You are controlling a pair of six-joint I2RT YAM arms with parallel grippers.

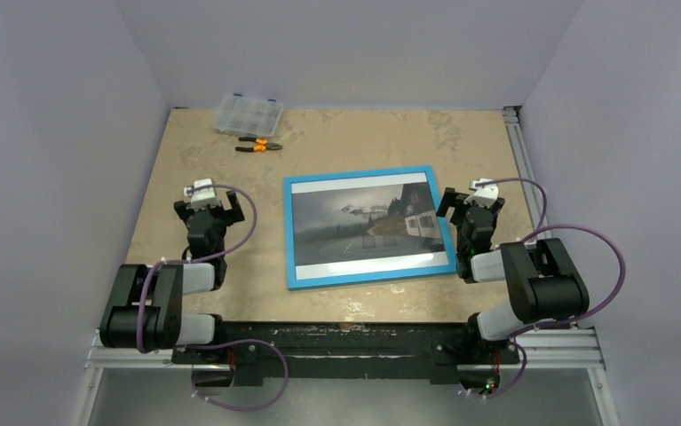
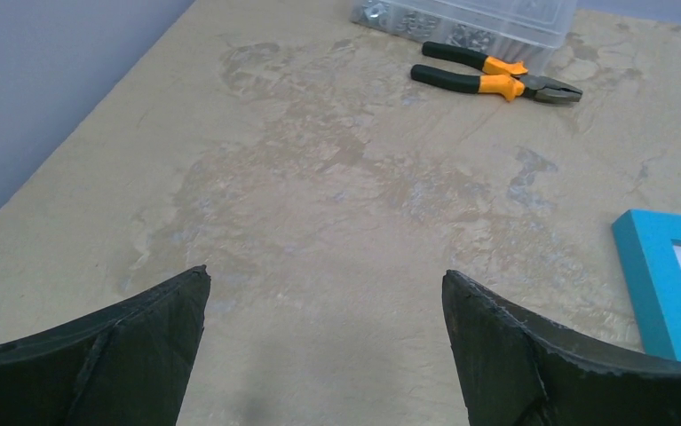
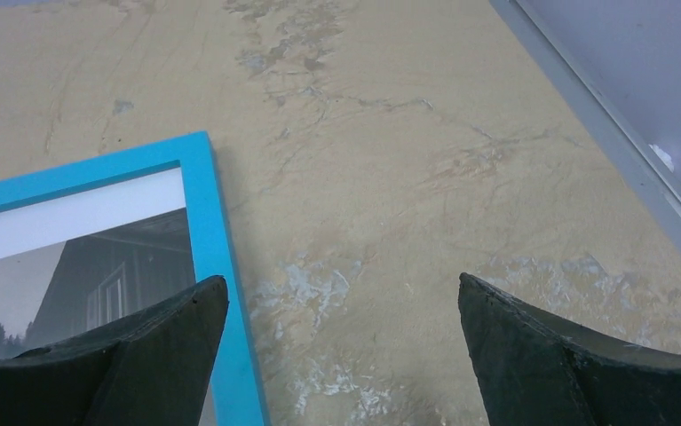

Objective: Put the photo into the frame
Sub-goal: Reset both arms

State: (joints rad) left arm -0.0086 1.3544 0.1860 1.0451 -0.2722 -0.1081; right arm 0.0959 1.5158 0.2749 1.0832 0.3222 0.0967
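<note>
The bright blue frame lies flat, front up, in the middle of the table. Inside it sits the photo, a grey misty landscape with a road and a building, white-bordered. My left gripper stands open to the frame's left, well apart from it, over bare tabletop. The left wrist view catches only the frame's corner at far right. My right gripper is open just off the frame's right edge. In the right wrist view its left finger overlaps the frame's blue side and the photo; nothing is between the jaws.
A clear plastic parts box sits at the far left of the table, with orange-handled pliers just in front of it. A metal rail runs along the table's right edge. Grey walls close in on three sides.
</note>
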